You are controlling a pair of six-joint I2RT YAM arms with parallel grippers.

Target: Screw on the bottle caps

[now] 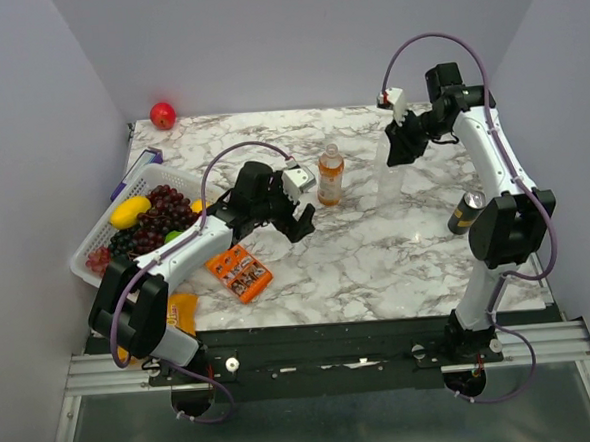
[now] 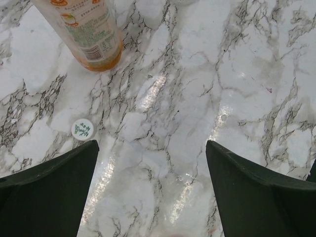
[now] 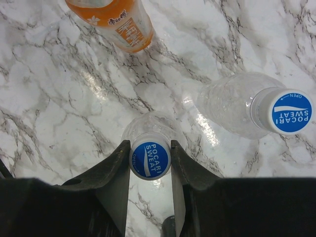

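Three bottles (image 3: 228,104), two blue caps (image 3: 150,159), whitish cap (image 2: 82,129)

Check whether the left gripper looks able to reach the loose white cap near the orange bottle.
Probably yes: the white cap lies on bare marble just beyond one finger of the open left gripper, clear of the orange bottle, nothing in between.

I get bright, even overhead light in every view. The glossy white marble desk (image 2: 247,64) throws white glare streaks in both wrist views; shadows are soft. Print on the blue round plastic bottle cap (image 3: 150,159) reads sharp. The fingers (image 2: 44,197) of my left hand (image 2: 152,145) render flat black.
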